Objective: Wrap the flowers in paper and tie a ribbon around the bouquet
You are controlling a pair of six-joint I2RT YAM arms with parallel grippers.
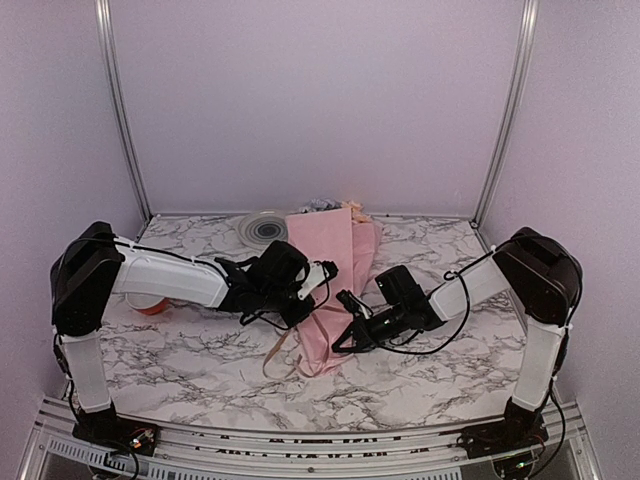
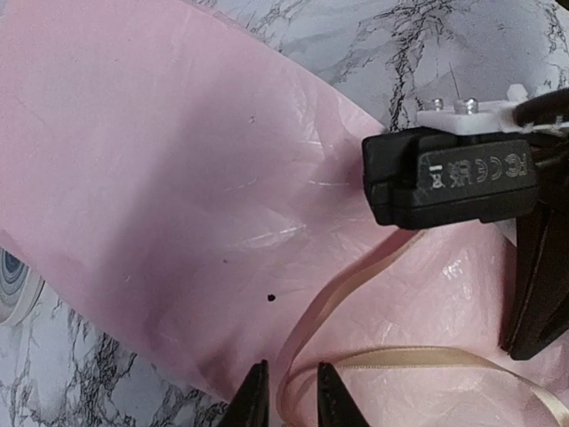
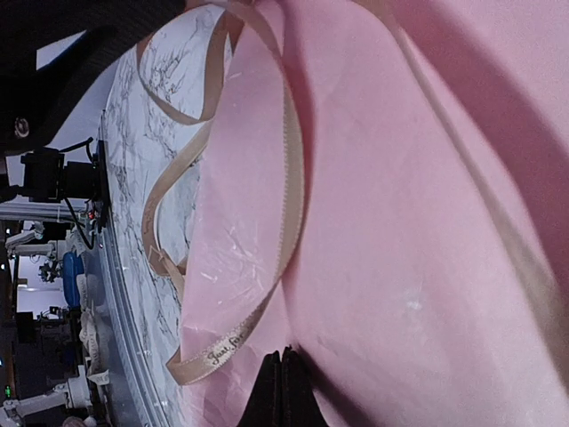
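The bouquet [image 1: 330, 265] lies on the marble table as a pink paper [image 2: 151, 178] bundle, with blooms [image 1: 335, 207] peeking out at its far end. A tan ribbon [image 1: 280, 355] trails off its near end and crosses the paper [image 3: 418, 222] in loops. My left gripper [image 2: 289, 405] hovers over the paper's edge, its jaws slightly apart, and a bend of the ribbon [image 2: 356, 285] lies between the tips. My right gripper [image 3: 283, 360] is shut, its tips resting at a crease in the paper beside the printed ribbon [image 3: 289, 178] loop. Whether it pinches paper I cannot tell.
A round striped disc [image 1: 263, 228] lies at the back left of the bouquet. An orange-red spool [image 1: 150, 305] sits partly under my left arm. The right gripper's black body [image 2: 453, 173] hangs close above the paper in the left wrist view. Enclosure walls stand on three sides.
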